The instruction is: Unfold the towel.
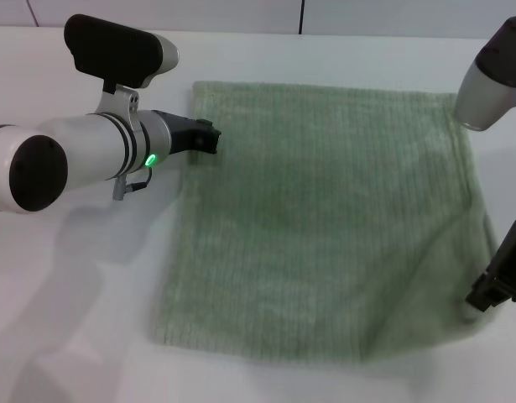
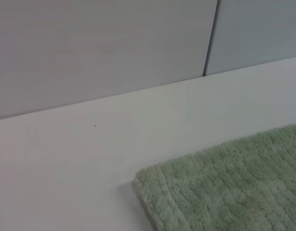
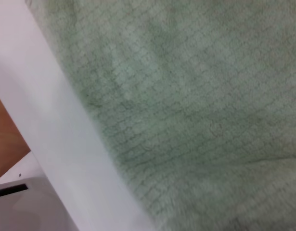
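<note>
Towel (image 1: 325, 227) lies spread on the surface (image 1: 73, 319), between both arms. Left gripper (image 1: 209, 138) touches its far left edge, right gripper (image 1: 498, 284) its near right corner; both are closed.

A white table (image 1: 90, 336) is seen, and the towel (image 1: 325, 227) is spread flat on it except for its lifted right front corner, one layer, nearly square. A soft crease is seen near its right front corner. Bare table is left around all towel edges.
</note>
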`<state>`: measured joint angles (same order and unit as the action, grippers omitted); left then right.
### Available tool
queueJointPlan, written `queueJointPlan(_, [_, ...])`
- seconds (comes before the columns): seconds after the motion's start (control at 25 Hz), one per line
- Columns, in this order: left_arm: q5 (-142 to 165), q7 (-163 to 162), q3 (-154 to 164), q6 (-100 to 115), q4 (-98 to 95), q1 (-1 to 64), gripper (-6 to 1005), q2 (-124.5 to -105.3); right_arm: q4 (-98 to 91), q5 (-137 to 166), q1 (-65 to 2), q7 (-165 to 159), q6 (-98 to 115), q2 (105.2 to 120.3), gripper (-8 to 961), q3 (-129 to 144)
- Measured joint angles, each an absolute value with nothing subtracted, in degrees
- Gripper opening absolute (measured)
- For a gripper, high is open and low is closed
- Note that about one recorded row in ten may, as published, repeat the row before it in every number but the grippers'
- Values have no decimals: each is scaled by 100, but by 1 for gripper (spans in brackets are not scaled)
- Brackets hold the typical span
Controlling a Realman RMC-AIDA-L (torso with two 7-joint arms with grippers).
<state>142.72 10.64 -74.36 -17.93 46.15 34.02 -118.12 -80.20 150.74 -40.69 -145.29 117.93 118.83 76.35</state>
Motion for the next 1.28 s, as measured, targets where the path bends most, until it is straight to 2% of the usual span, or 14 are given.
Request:
queueJointPlan(0.28, [14274,1066,-7436,-1793,4614,3401,-1,-11812,-7981,15095,-4088,-14528,11750,11883,169,7711])
queueJointPlan(0.36, [14274,1070,-7436,-1793,4614,3402,-1,-11812,-8018,15097,-4088,-14529,11750,11883,365,7703])
queueJointPlan(0.64, [14274,1072,-7436,-1784,4614,3397,-1,-11812,-8383,15094,-4031,-14509,11086,11893,458,7409])
queueJointPlan(0.92, [14274,1073,-7435,-1758,4614,3381,-1,-11812,-8553,14828,-3715,-14212,9672,11932,457,7166])
queueJointPlan(1.28, [14273,1131,-7435,-1748,4614,3350,-1,-11812,-8355,13379,-2974,-12920,7122,11979,457,7285])
